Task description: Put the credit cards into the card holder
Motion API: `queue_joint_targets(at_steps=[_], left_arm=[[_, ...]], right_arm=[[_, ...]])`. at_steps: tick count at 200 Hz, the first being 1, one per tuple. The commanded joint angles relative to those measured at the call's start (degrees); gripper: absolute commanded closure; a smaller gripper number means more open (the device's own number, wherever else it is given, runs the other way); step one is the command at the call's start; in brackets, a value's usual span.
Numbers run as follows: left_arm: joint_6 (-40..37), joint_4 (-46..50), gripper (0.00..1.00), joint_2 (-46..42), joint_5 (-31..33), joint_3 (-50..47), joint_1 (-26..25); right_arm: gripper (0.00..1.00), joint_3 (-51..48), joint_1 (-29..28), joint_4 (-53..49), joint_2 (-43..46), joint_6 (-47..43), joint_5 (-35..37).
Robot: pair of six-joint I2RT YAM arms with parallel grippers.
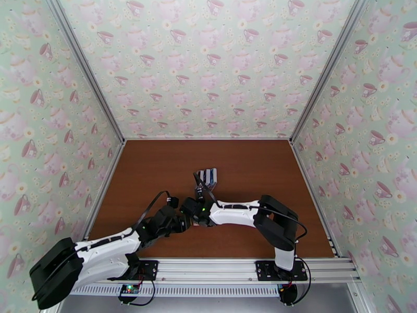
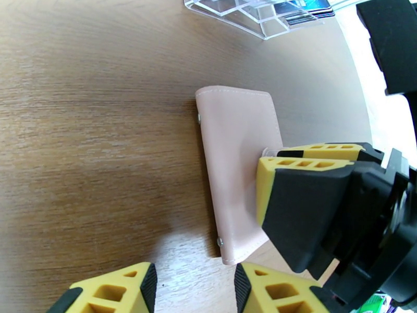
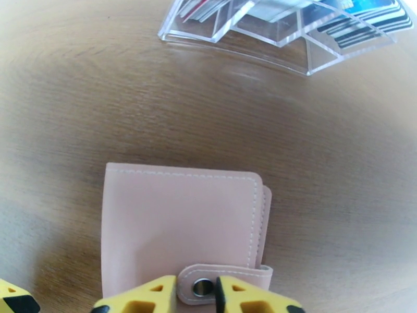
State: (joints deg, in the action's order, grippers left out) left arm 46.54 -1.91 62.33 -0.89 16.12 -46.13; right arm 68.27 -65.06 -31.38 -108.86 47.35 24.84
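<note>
The card holder (image 3: pixel 177 225), a small pink rectangular stitched wallet, is found folded shut and lying flat on the brown wood-grain table (image 3: pixel 78 100), where the two arms meet in the top view. Its snap tab (image 3: pixel 202 286), fitted with a round metal stud, is wrapped over one edge. The tab is pinched between the yellow fingertips of the right gripper (image 3: pixel 197 297), whose jaws are drawn close together on it. In the left wrist view the same black-and-yellow fingers are seen bearing on the wallet's long edge. The left gripper (image 2: pixel 193 293) is poised just beside the wallet's corner, jaws apart, with nothing between them but bare table. The credit cards (image 3: pixel 365 19), thin plastic rectangles in black, white and blue, are seen leaning in the slots of a clear slotted plastic rack (image 3: pixel 292 43). The rack stands beyond the card holder and apart from it. A few reddish and white cards are noted in another of its compartments. The table is enclosed on three sides by pale green walls (image 1: pixel 208 63) papered with teacups.
</note>
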Motion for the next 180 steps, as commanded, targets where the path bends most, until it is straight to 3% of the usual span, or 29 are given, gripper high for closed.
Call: queue_joint_targets(at_steps=[1, 60, 180], left_arm=[[0.13, -1.69, 0.53, 1.06, -0.96, 0.53, -0.28], [-0.83, -2.28, 0.53, 3.53, -0.18, 3.04, -0.28], [-1.61, -0.76, 0.53, 14.58, 2.03, 9.18, 0.14]], right_arm=[[0.8, -0.83, 0.63, -0.03, -1.81, 0.31, -0.76], [0.94, -1.55, 0.68, 1.3, -1.03, 0.02, -1.94], [0.96, -6.59, 1.47, 6.5, 6.62, 0.36, -6.12]])
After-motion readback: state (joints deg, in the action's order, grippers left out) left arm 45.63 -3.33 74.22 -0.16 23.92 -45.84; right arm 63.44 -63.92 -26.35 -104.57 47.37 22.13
